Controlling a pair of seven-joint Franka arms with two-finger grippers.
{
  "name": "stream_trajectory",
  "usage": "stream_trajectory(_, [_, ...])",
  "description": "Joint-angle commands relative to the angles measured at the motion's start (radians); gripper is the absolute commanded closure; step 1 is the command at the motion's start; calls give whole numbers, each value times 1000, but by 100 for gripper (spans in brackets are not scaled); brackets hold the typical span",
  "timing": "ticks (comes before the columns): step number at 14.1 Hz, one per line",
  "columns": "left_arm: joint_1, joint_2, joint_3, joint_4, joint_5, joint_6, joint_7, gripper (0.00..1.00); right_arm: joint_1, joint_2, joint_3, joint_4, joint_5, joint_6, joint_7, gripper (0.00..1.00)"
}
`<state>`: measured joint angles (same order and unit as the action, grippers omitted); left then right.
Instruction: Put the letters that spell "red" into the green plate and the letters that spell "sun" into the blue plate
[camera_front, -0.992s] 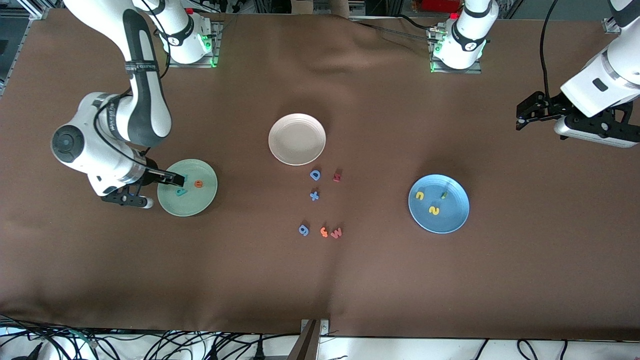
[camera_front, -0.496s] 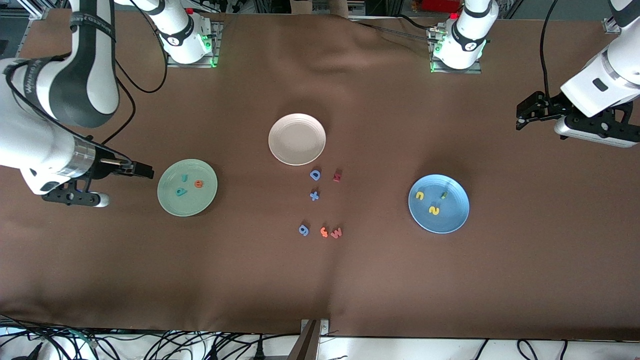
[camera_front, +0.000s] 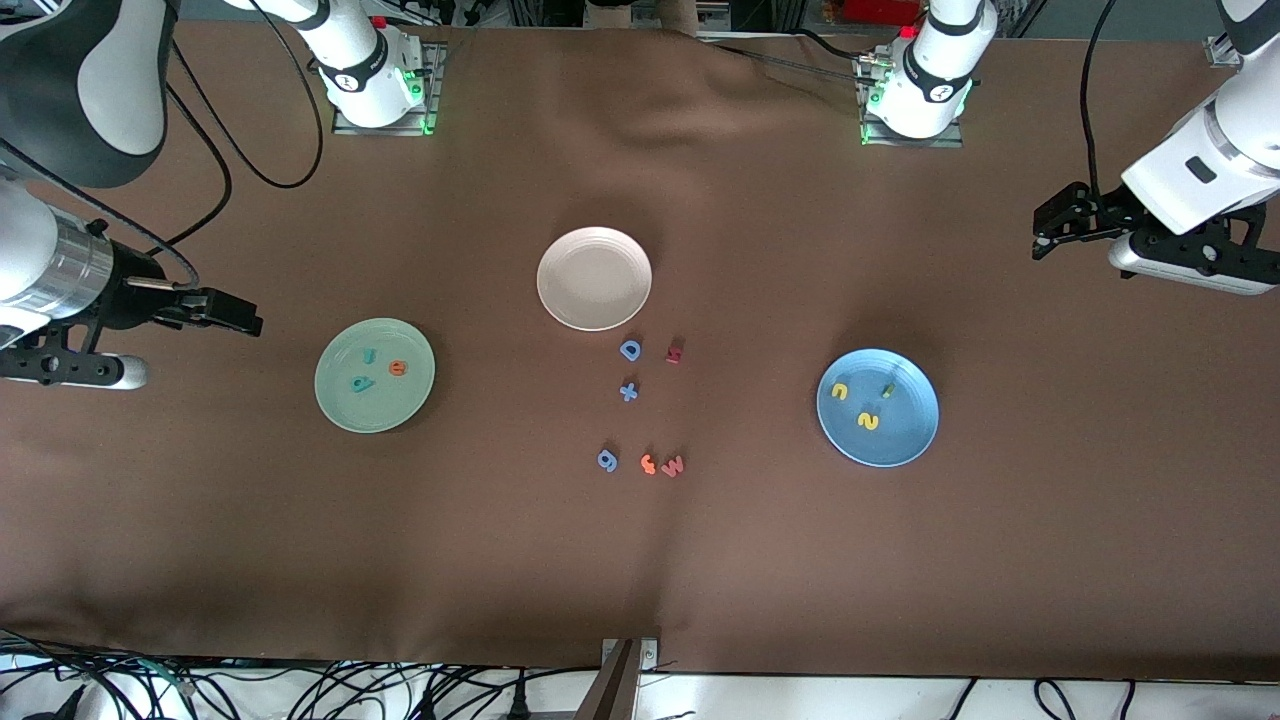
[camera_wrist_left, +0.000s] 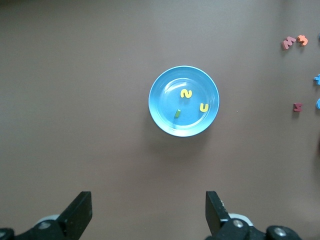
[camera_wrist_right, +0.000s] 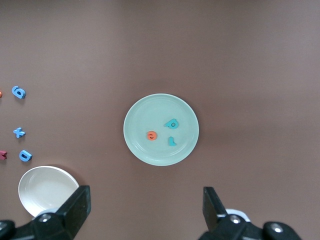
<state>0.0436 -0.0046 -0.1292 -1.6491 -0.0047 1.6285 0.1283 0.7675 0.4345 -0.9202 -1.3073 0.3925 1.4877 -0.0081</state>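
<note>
Green plate (camera_front: 345, 400) carries the teal "r" (camera_front: 369, 354), orange "e" (camera_front: 398, 368) and teal "d" (camera_front: 360, 383), all lying flat inside the rim. Blue plate (camera_front: 905, 445) carries the yellow "s" (camera_front: 868, 421), yellow "n" (camera_front: 840, 391) and olive "u" (camera_front: 886, 390); the "u" shows only as a thin sliver, seemingly on edge.

Right tool (camera_front: 235, 318) is nearest the green plate, toward the right arm's end of the surface, jaws wide and empty. Left tool (camera_front: 1045, 235) waits well apart from the blue plate, likewise wide and empty.

Judgement: both words appear placed. Spare letters (camera_front: 640, 405) lie between the plates, near the cream plate (camera_front: 594, 278).
</note>
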Motion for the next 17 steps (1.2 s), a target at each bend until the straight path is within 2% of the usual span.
stream_trajectory(1, [7,12,-3,31,-11,-26,22,0,-7,12,0,26,-11,-24,0,1])
stream_trajectory(3, [7,12,-1,31,-9,-26,22,0,-29,13,23,26,-17,-18,13,1])
stream_trajectory(4, [7,12,-1,31,-11,-26,22,0,-61,18,65,25,-20,-12,13,1])
stream_trajectory(5, [7,12,-1,31,-11,-27,22,0,-121,18,131,26,-46,-10,14,1])
stream_trajectory(8, [7,12,-3,31,-11,-27,22,0,-334,-31,430,20,-197,43,17,1])
stream_trajectory(10, [7,12,-3,31,-9,-27,22,0,-495,-59,619,16,-260,52,17,1])
stream_trajectory(12, [7,12,-1,31,-11,-27,22,0,-613,-82,764,5,-345,60,63,1])
stream_trajectory(14, [9,12,-1,31,-9,-27,25,0,-784,-152,971,-97,-404,144,68,1])
stream_trajectory(15, [9,12,-1,31,-11,-27,25,0,-822,-192,1029,-154,-437,187,89,1])
stream_trajectory(17, [7,12,-1,31,-9,-27,25,0,-832,-204,1046,-176,-445,197,126,1])
